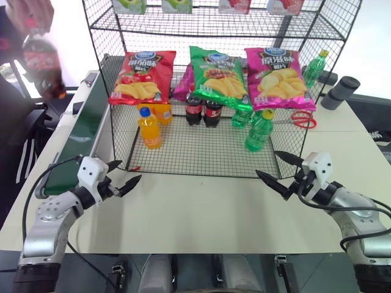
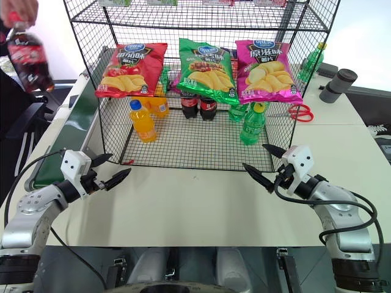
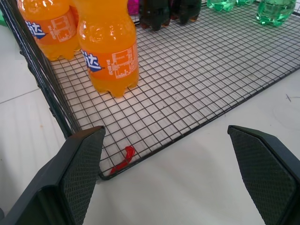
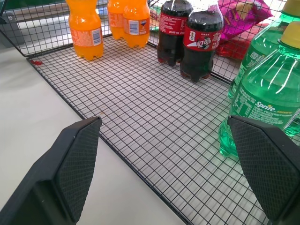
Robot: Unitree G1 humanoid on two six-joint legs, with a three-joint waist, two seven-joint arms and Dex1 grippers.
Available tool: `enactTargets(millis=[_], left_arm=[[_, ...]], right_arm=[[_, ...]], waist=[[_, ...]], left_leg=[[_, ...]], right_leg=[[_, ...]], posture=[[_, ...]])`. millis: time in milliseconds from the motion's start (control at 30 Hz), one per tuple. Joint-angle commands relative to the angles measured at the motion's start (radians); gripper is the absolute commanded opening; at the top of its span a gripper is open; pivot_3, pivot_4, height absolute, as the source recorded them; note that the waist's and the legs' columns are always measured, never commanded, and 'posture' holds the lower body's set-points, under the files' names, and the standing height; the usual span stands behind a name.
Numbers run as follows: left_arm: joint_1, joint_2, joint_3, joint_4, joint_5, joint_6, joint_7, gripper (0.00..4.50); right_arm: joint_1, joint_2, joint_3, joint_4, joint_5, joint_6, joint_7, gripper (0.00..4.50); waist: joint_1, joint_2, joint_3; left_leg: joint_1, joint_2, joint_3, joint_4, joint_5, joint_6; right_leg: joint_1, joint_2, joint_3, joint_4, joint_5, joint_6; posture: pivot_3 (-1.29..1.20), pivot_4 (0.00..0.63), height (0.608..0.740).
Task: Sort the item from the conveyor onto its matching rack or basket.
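Note:
A person's hand point(image 1: 27, 15) at the far left holds the item, a cola bottle point(image 1: 41, 61) with a red label, in the air above the far end of the conveyor point(image 1: 85, 119). The conveyor's dark green belt runs along the table's left side. The black wire rack point(image 1: 208, 149) stands at the middle of the white table. My left gripper point(image 1: 130, 170) hovers open and empty near the rack's front left corner. My right gripper point(image 1: 266, 163) hovers open and empty near the rack's front right corner. Both point inward at the rack's mesh floor point(image 3: 197, 79).
On the rack floor stand three orange bottles point(image 1: 150, 128), two cola bottles point(image 4: 199, 44) and green bottles point(image 1: 259, 130). Chip bags point(image 1: 217, 76) hang above them. Red scissors point(image 1: 299, 119) and a grey cylinder point(image 1: 340, 91) lie to the right of the rack.

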Motion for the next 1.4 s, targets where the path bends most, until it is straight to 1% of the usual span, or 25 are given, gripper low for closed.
enactTargets(millis=[33, 467, 633, 833, 1000, 1067, 1267, 1400], left_arm=[[0.001, 0.019, 0.025, -0.029, -0.001, 0.007, 0.008, 4.5], [-0.009, 0.034, 0.027, -0.032, -0.011, 0.046, 0.006, 4.5], [-0.005, 0.03, 0.029, -0.056, -0.021, 0.023, -0.012, 4.5], [-0.009, 0.031, 0.067, -0.083, -0.071, 0.055, -0.01, 4.5], [-0.045, 0.026, 0.13, -0.085, -0.13, 0.076, 0.018, 4.5], [-0.065, 0.013, 0.18, -0.072, -0.16, 0.077, 0.049, 4.5], [-0.065, -0.032, 0.327, -0.034, -0.206, 0.049, 0.148, 4.5], [-0.064, -0.052, 0.357, 0.025, -0.147, 0.006, 0.23, 4.5]], right_arm=[[-0.008, 0.006, -0.007, -0.008, 0.006, -0.021, 0.003, 4.47], [-0.009, 0.007, 0.0, -0.015, 0.006, -0.015, -0.005, 4.47], [-0.015, 0.006, 0.002, -0.015, 0.007, -0.013, -0.005, 4.47], [-0.024, 0.008, 0.008, -0.016, 0.009, -0.008, -0.004, 4.47], [-0.029, 0.01, 0.016, -0.018, 0.012, -0.006, 0.0, 4.47], [-0.034, 0.011, 0.02, -0.016, 0.013, -0.005, 0.002, 4.47], [-0.055, 0.015, 0.042, -0.035, 0.018, 0.01, -0.003, 4.47], [-0.083, 0.031, 0.068, -0.059, 0.016, 0.042, -0.03, 4.47]], waist=[[0.0, 0.0, 0.0], [-0.001, 0.0, 0.0], [0.0, 0.0, 0.0], [0.0, 0.0, 0.0], [0.0, 0.0, 0.0], [0.001, 0.0, 0.0], [-0.001, 0.0, 0.0], [0.0, -0.001, 0.0]], left_leg=[[0.0, 0.0, 0.0, 0.0, 0.0, 0.0], [0.0, 0.0, 0.0, 0.0, 0.0, 0.0], [0.0, 0.0, 0.0, 0.0, 0.0, 0.0], [0.0, 0.0, 0.0, 0.0, 0.0, 0.0], [0.0, 0.0, 0.0, 0.0, 0.0, 0.0], [0.0, 0.0, 0.0, 0.0, 0.0, 0.0], [0.0, 0.0, 0.0, 0.0, 0.0, 0.0], [0.0, 0.0, 0.0, 0.001, 0.0, 0.0]], right_leg=[[0.0, 0.0, 0.0, 0.0, 0.0, 0.0], [0.0, 0.0, 0.0, 0.0, 0.0, 0.0], [0.0, 0.0, 0.0, 0.0, 0.0, 0.0], [0.0, 0.0, 0.0, 0.0, 0.0, 0.0], [0.0, 0.0, 0.0, 0.0, 0.0, 0.0], [0.0, 0.0, 0.0, 0.0, 0.0, 0.0], [0.0, 0.001, 0.0, 0.0, 0.0, 0.0], [0.0, 0.001, 0.0, 0.001, 0.0, 0.0]], posture=[[0.0, 0.15, 0.74], [0.0, 0.15, 0.74], [0.0, 0.15, 0.74], [0.0, 0.15, 0.74], [0.0, 0.15, 0.74], [0.0, 0.15, 0.74], [0.0, 0.15, 0.74], [0.0, 0.15, 0.74]])
